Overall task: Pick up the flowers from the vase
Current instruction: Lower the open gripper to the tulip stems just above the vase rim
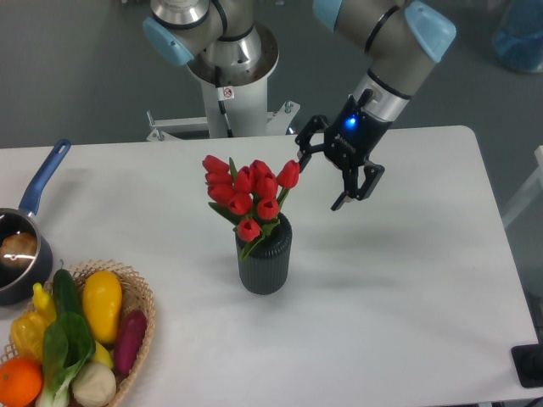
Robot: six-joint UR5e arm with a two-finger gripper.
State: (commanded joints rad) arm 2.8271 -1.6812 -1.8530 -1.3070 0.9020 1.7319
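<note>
Approaching: tool (321, 178) hangs just right of flowers (248, 197), fingers spread apart, empty.
Flowers: upright in vase (264, 259), mid-counter (407, 297).
Bearing: blooms lie left of tool and a little lower.
Axis: stems near vertical, so fingers should straddle bunch above vase mouth.
</note>
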